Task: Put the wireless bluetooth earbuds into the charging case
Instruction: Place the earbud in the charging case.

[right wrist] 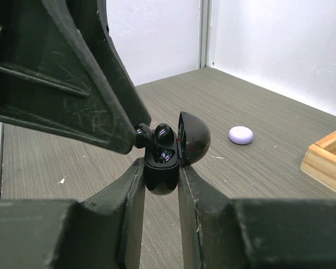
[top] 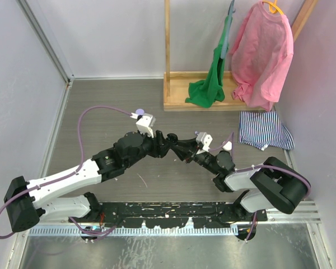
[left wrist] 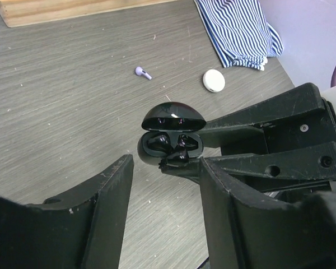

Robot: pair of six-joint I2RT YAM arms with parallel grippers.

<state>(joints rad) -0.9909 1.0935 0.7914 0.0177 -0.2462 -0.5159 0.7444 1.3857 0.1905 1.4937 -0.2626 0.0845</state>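
Gripping the black charging case (right wrist: 193, 140) at frame centre, the right pincer (right wrist: 161, 168) clamps its base. The lid is up, with two black earbuds (left wrist: 157, 143) inside. Just beside it the left pincer (left wrist: 165, 168) stands wide. A lilac earbud (left wrist: 142, 72) lies on the worktop (left wrist: 56, 112), upper centre.

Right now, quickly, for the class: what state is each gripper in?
Left gripper: open, holding nothing.
Right gripper: closed on the black charging case.
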